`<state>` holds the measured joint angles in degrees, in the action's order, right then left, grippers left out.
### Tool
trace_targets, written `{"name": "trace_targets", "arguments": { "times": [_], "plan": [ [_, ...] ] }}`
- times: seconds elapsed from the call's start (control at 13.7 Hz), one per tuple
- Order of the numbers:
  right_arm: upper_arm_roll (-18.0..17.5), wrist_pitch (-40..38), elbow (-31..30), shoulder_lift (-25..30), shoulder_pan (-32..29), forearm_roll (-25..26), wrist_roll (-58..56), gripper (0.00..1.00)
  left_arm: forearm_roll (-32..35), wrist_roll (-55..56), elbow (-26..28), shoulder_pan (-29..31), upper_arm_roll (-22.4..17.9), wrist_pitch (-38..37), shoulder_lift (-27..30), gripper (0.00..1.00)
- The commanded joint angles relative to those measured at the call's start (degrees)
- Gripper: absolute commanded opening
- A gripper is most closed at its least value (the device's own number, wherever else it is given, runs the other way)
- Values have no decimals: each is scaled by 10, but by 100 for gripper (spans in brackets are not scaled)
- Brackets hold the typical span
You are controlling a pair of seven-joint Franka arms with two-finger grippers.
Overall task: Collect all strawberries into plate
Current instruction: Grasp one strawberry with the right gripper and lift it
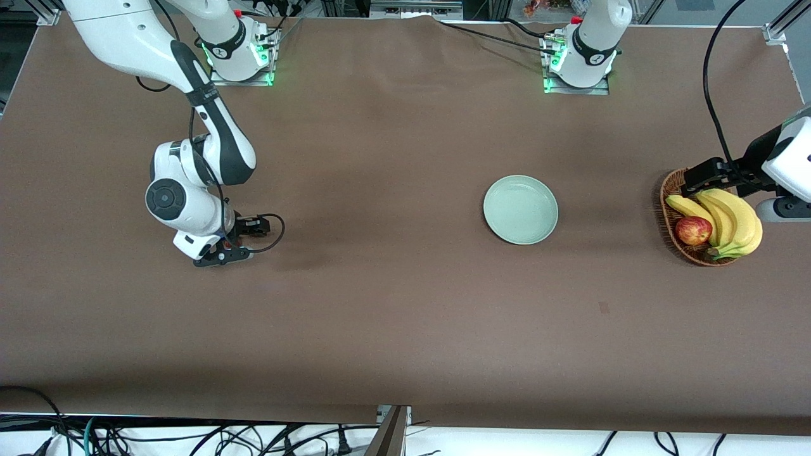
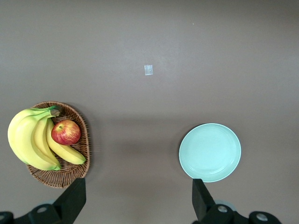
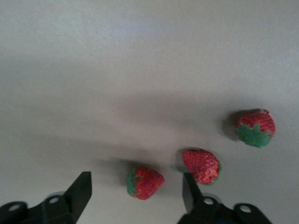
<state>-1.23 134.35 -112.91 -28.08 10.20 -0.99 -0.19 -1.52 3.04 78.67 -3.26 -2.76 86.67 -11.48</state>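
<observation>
Three red strawberries with green caps lie on the brown table in the right wrist view. One strawberry (image 3: 145, 183) lies between the open fingers of my right gripper (image 3: 136, 195), untouched. A second (image 3: 201, 166) lies just beside one finger, and a third (image 3: 255, 127) lies farther off. In the front view the right gripper (image 1: 218, 252) is low over the table toward the right arm's end and hides the berries. The pale mint-green plate (image 1: 521, 209) is empty; it also shows in the left wrist view (image 2: 210, 152). My left gripper (image 2: 138, 205) is open and empty, high over the wicker basket's edge (image 1: 700, 177).
A brown wicker basket (image 1: 666, 212) with bananas (image 1: 728, 218) and a red apple (image 1: 693, 230) stands toward the left arm's end of the table. It also shows in the left wrist view (image 2: 65, 175). A small pale tag (image 2: 148, 70) lies on the cloth.
</observation>
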Motion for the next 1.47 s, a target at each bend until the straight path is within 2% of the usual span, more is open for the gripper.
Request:
{"name": "trace_targets", "arguments": {
  "times": [0.0,0.15,0.29,0.37,0.51,0.66,0.81,0.88,1.1,1.25,1.39],
  "plan": [
    [-4,6,-14,-4,-7,-3,-3,72,-14,-3,-19,1,2,-12,-8,100],
    [-4,12,-19,-7,-7,-4,1,71,-15,-4,-11,1,4,-11,-8,100],
    [-4,21,-32,-7,-7,-4,1,64,-14,-4,-8,-5,5,-12,-8,100],
    [-4,25,-35,-7,-7,-4,1,55,-14,-3,-8,-9,5,-12,-14,100],
    [-4,25,-34,-7,-7,-4,1,25,-9,0,-8,-25,5,-12,-36,100],
    [-6,20,-28,-6,-5,-4,18,4,-9,6,-8,-29,6,-12,-38,100],
    [-15,18,-8,-4,10,-3,65,1,-14,6,-8,-39,6,-8,-48,100],
    [-33,16,8,0,31,-4,105,1,-17,6,-10,-42,7,-7,-52,100],
    [-54,-6,73,-15,114,-4,286,2,-30,50,-19,-83,11,8,-72,100],
    [-56,-6,129,-48,182,-5,417,3,-29,108,-19,-113,11,26,-79,100],
    [-60,1,209,-108,260,-22,557,5,-30,116,-19,-126,13,42,-98,100]
  ]
}}
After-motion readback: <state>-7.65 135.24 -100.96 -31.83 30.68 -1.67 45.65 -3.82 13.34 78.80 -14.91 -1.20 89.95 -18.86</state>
